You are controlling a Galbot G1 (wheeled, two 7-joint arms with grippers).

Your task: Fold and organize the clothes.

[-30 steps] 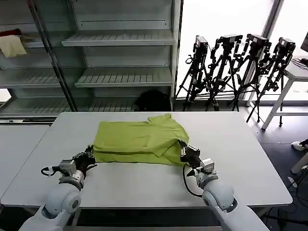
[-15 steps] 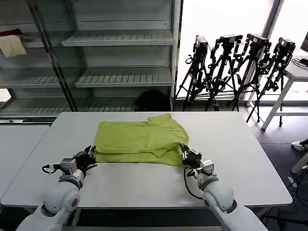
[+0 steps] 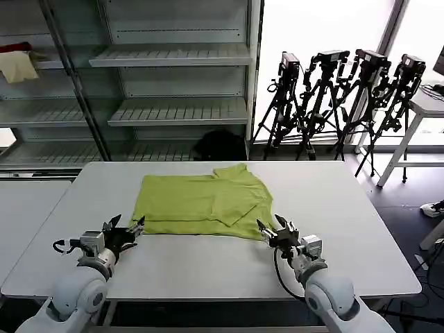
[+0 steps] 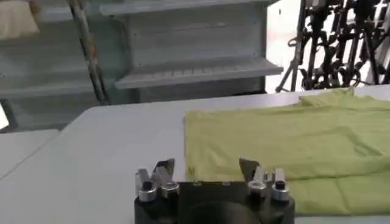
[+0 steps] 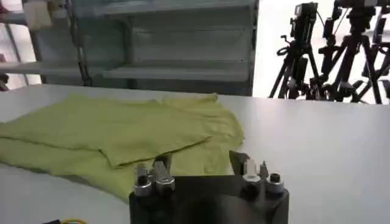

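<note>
Lime-green cotton, the shirt (image 3: 202, 206) lies partly folded in the middle of the white bench (image 3: 347, 208), toward its far half, with its long axis running across the bench from the robot's left to its right. A flap is doubled over on the right part, and one sleeve pokes out at the far edge.

The near hem is what the next move most likely turns on, and it lies just ahead of both pincers. The left pincer (image 3: 127, 229) sits low over the bench just off the shirt's near-left corner, its fingers spread and holding nothing. The right pincer (image 3: 276, 232) sits just off the near-right corner, also spread and empty. Each is about equally near its own corner, so neither arm has a clear advantage; a fold along the long axis would call for both together, I judge.

The head view gives the whole outline and shows both pincers clear of the cloth. The left wrist view adds what that one cannot: the shirt's (image 4: 292, 146) left edge is two layers, a lower layer showing beyond the upper one at the near hem, right ahead of the left pincer (image 4: 207, 173). The right wrist view shows the doubled flap's (image 5: 152, 143) slanted edge and the loose wrinkled cloth at the corner nearest the right pincer (image 5: 201, 164), which looks thicker and less tidy to pinch.
</note>
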